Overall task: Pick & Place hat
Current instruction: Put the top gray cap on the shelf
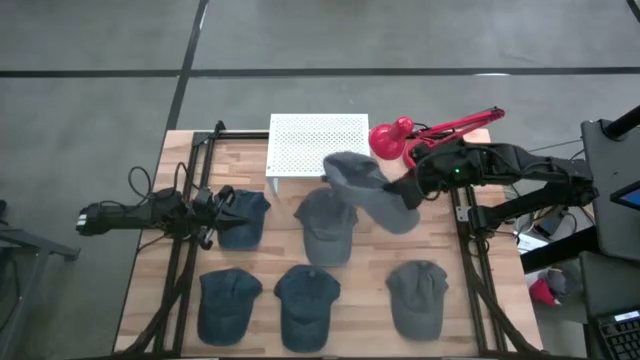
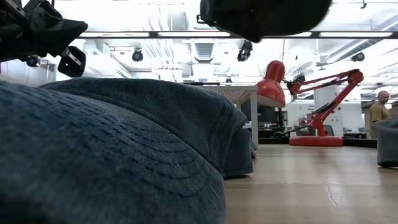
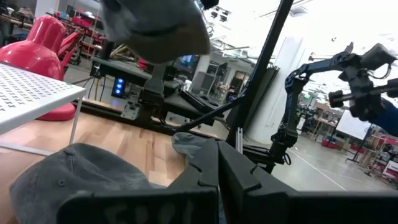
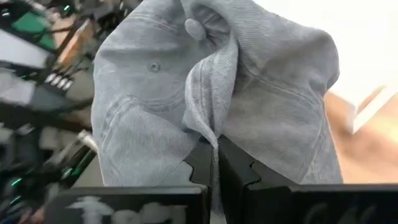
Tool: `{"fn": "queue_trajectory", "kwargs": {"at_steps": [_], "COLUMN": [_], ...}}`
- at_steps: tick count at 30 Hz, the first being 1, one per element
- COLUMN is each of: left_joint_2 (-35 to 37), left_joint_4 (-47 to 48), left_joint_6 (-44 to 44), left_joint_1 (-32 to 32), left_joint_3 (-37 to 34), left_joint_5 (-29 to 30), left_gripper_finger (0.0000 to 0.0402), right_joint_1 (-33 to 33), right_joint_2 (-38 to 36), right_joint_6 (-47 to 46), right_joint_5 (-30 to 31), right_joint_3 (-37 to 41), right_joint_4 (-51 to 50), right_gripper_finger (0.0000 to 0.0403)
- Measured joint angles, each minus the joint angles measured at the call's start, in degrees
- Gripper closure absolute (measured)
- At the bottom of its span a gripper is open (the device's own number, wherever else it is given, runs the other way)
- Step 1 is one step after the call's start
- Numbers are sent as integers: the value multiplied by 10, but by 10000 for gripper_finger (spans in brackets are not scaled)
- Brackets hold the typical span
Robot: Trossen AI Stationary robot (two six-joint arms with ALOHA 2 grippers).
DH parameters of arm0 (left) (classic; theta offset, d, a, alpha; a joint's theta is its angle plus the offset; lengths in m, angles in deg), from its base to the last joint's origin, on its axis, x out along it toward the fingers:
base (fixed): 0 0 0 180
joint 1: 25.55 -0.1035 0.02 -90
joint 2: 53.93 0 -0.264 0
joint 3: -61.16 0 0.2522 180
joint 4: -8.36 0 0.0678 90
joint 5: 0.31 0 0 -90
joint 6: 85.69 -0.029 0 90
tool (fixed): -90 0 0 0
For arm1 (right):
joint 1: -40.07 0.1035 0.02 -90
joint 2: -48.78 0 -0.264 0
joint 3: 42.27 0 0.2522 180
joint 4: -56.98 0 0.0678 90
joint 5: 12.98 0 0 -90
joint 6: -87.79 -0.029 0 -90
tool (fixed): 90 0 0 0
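My right gripper (image 1: pixel 413 190) reaches in from the table's right and is shut on a light grey cap (image 1: pixel 368 188) held in the air just in front of the white perforated rack (image 1: pixel 318 145). The cap fills the right wrist view (image 4: pixel 211 81) and shows overhead in the left wrist view (image 3: pixel 155 25). My left gripper (image 1: pixel 218 208) is high at the table's left with its fingers (image 3: pixel 217 165) shut, above the left edge of a dark blue cap (image 1: pixel 246 218) that lies on the table. My right gripper pinches a raised fold of the grey cap's cloth (image 4: pixel 212 127) between its two fingers, coming roughly level from the table's right. The cap is lifted clear of the table and bunched, drooping beyond the fingers. My left gripper does not touch the blue cap.
Several more caps lie on the wooden table: a grey one (image 1: pixel 325 228) under the held cap, two blue ones (image 1: pixel 227 300) (image 1: pixel 306 300) and a grey one (image 1: pixel 418 295) near the front. A red desk lamp (image 1: pixel 398 136) stands at the far right. A blue cap (image 2: pixel 112 155) fills the low view.
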Motion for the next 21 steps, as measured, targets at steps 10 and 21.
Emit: {"fn": "queue_trajectory", "kwargs": {"at_steps": [10,21], "left_joint_2": [0,0], "left_joint_4": [0,0], "left_joint_6": [0,-1], "left_joint_1": [0,0], "left_joint_3": [0,0], "left_joint_5": [0,0], "left_gripper_finger": [401,401], "right_joint_1": [-12,-89], "right_joint_2": [158,310], "right_joint_6": [-44,-111], "right_joint_5": [167,195], "right_joint_3": [-110,-222], "right_joint_4": [-7,-101], "right_gripper_finger": [394,394]}}
